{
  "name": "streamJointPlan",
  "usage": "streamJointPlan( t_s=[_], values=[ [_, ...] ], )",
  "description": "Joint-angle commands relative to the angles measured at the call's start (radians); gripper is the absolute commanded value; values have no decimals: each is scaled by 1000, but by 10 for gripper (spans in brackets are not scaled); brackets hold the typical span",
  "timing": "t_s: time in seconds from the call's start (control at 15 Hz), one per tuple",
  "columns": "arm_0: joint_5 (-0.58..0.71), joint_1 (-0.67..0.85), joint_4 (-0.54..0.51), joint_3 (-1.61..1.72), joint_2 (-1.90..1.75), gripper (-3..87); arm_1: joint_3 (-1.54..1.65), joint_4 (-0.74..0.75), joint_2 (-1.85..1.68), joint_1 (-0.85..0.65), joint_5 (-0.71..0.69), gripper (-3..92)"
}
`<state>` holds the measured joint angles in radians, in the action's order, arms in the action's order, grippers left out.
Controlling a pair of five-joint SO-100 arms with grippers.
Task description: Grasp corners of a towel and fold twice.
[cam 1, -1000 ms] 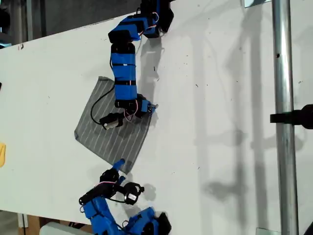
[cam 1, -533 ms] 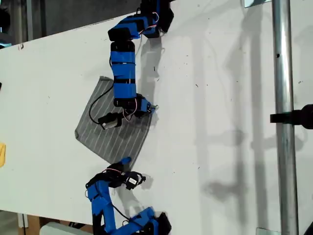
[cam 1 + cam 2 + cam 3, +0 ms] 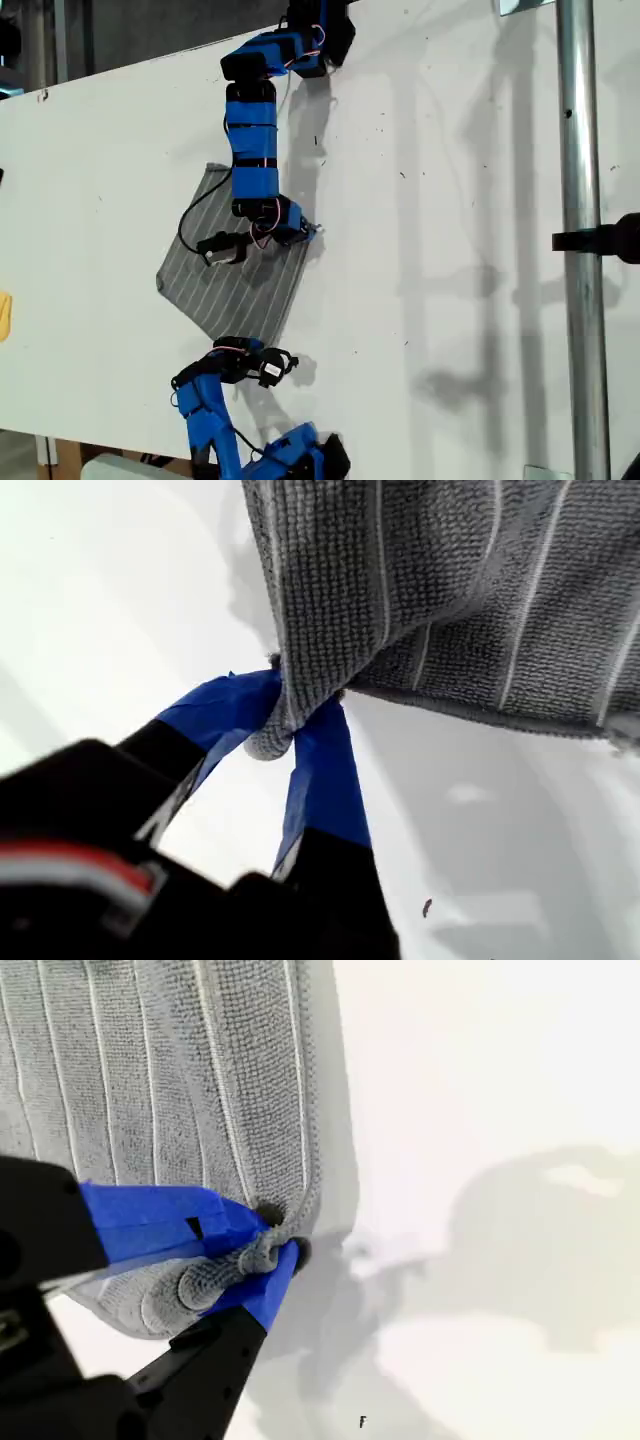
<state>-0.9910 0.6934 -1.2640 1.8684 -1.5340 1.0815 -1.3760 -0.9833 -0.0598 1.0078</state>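
- At the left edge of the exterior view, one small yellow object (image 3: 3,315) is lying on the white table (image 3: 450,150).
- One towel (image 3: 235,280) is lying at the left of centre of that view, grey with thin white stripes, turned like a diamond.
- Two blue arms are reaching to it, one from the top of the exterior view and one from the bottom.
- My first gripper (image 3: 290,720) is pinching one corner (image 3: 268,742) tightly; the cloth is bunching between the blue tips.
- My second gripper (image 3: 275,1240) is clamping another corner (image 3: 215,1275), which is rolling up between its jaws.
- At the right of the exterior view, one metal pole (image 3: 575,200) is standing vertical.
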Motion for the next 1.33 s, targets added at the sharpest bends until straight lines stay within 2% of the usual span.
streamJointPlan(
  t_s=[0.0, 0.2, 0.47, 0.6, 0.67, 0.8, 1.07, 1.27],
  values=[
    [-67, -126, -117, -25, -163, -27, 6, -11, -133, 58, 28, -3],
    [-230, -377, -222, -61, -267, -29, 28, -18, -212, 147, 78, -3],
    [-523, -761, -330, -143, -302, -29, -3, -11, -265, 342, 173, -3],
    [-612, -867, -327, -147, -331, -29, -11, 32, -265, 403, 212, -3],
    [-617, -874, -324, -152, -347, -29, -11, 44, -267, 407, 224, -3],
    [-555, -787, -324, -135, -377, -29, 34, 11, -298, 360, 261, -3],
    [-201, -405, -249, -107, -333, -29, 195, -15, -402, 166, 242, -3],
    [34, -160, -233, -249, -160, -29, 290, -17, -469, -21, 135, -3]
  ],
)
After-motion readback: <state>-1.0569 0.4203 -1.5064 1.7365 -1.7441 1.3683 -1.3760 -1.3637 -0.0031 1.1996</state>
